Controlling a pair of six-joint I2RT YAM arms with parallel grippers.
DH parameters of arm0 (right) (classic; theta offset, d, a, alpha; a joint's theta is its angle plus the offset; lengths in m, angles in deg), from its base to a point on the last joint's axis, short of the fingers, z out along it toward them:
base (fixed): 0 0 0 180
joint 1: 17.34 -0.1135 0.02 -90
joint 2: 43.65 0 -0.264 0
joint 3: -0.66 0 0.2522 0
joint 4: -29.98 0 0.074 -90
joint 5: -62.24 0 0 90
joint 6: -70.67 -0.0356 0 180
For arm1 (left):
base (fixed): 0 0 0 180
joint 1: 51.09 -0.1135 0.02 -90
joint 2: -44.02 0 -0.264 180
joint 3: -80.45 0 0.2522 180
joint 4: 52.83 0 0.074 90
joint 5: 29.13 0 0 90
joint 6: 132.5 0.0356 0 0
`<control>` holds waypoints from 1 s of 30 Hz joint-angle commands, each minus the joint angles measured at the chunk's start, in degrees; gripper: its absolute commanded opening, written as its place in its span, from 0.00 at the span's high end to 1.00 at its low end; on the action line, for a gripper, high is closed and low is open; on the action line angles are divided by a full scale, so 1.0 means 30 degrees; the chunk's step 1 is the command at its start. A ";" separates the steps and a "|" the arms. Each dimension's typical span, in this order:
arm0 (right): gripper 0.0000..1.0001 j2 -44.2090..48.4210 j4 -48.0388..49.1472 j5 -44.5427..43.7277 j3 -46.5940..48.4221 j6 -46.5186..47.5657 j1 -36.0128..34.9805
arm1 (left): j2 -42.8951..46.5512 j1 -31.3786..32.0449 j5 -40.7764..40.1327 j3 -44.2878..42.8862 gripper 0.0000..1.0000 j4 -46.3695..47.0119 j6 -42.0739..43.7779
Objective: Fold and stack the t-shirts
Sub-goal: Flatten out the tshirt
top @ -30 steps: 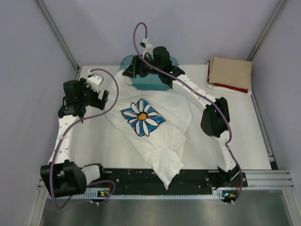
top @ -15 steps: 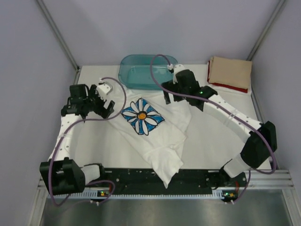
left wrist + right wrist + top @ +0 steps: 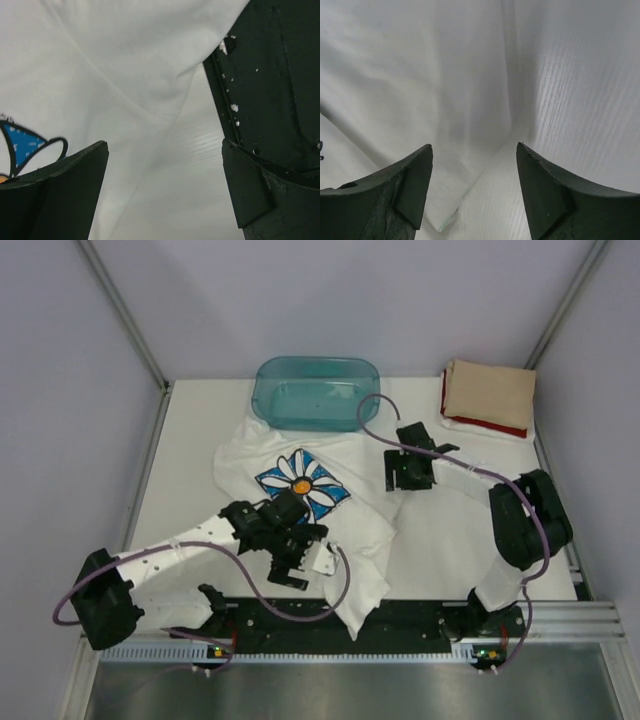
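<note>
Left tool (image 3: 163, 145) and right tool (image 3: 474, 146) hover spread over edges of the white t-shirt (image 3: 350, 525).

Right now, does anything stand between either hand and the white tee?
Nothing visible does. The left hand hangs open over the white tee, and the right hand is open at its right edge. Both wrist views show cloth directly below.

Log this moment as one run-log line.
stage: white t-shirt crumpled, unfolded | left gripper: open, over its near part | right gripper: open, over its right edge | stack: tan tee folded on red tee
</note>
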 commanded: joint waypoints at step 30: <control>1.00 1.2770 -0.1019 0.1252 0.4360 0.1528 0.2678 | 0.2910 -0.5498 -1.0161 -1.0881 1.00 -0.2267 -0.3773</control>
